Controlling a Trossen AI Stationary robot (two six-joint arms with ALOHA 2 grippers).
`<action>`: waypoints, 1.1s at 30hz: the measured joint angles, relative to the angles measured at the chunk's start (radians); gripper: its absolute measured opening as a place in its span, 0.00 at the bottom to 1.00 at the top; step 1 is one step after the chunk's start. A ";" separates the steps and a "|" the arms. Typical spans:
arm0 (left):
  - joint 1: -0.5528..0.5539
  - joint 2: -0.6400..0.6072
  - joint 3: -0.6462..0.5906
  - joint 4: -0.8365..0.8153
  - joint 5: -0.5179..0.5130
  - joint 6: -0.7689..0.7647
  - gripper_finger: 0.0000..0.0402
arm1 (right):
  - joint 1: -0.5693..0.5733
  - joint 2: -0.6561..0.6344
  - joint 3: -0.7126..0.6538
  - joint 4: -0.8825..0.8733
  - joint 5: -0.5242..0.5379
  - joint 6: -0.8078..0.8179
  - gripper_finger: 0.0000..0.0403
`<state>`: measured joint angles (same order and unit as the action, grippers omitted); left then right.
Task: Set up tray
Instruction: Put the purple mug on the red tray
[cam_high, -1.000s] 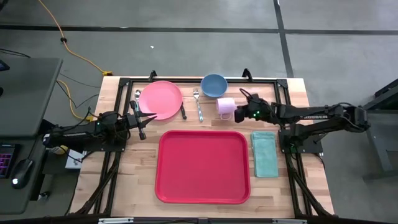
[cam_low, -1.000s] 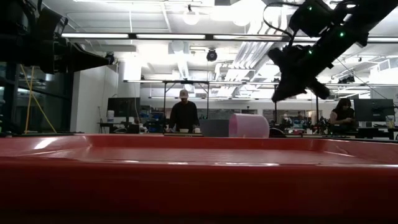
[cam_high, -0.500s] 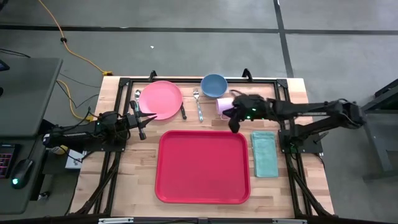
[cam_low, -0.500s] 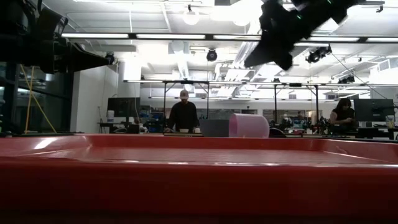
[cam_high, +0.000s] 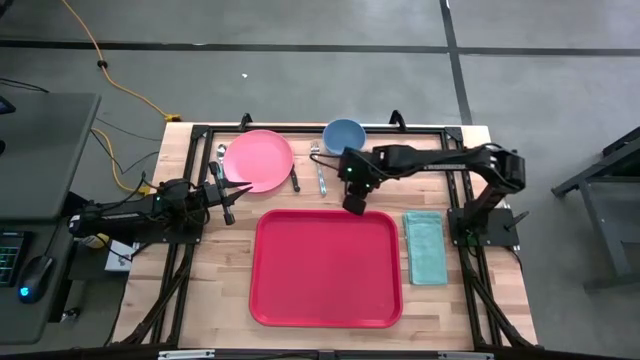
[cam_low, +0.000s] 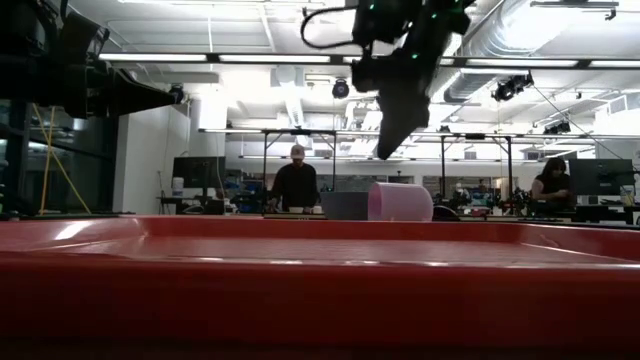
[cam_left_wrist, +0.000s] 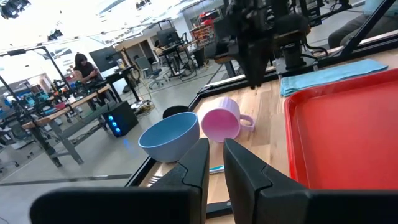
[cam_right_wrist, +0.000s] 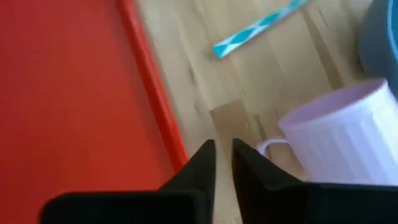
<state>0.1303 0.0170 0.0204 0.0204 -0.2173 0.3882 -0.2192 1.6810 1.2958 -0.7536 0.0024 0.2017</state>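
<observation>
The large red tray (cam_high: 325, 268) lies flat on the wooden table, near the front; its far rim shows in the right wrist view (cam_right_wrist: 146, 74). My right gripper (cam_high: 353, 207) hangs shut and empty, pointing down, over the tray's far edge, just in front of the pink cup (cam_left_wrist: 221, 123), which stands on the table. It also shows high in the low view (cam_low: 392, 140), and the arm hides the cup in the high view. My left gripper (cam_high: 228, 195) waits partly open and empty by the near left of the round pink plate (cam_high: 258, 160).
A blue bowl (cam_high: 344, 135) stands at the far edge behind the cup. A spoon (cam_high: 221, 152), a knife (cam_high: 295, 180) and a fork (cam_high: 319, 170) lie beside the plate. A folded teal napkin (cam_high: 426, 247) lies right of the tray. People show in the room beyond.
My right gripper has swung from the right of the pink cup toward the table's left, over the cup, and has turned to point down at the tray's far edge. The cup has stayed in place.
</observation>
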 joint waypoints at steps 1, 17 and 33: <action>0.000 0.000 0.000 0.000 0.000 0.000 0.20 | -0.010 0.006 0.001 0.000 -0.004 0.027 0.14; 0.000 0.000 -0.001 -0.005 0.084 0.000 0.20 | -0.069 -0.001 -0.009 -0.037 -0.080 0.025 0.61; 0.000 0.000 -0.001 -0.010 0.099 0.008 0.20 | -0.002 0.091 -0.078 -0.047 -0.062 -0.201 0.61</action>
<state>0.1303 0.0170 0.0196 0.0101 -0.1181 0.3958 -0.2208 1.7719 1.2175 -0.8010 -0.0595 0.0011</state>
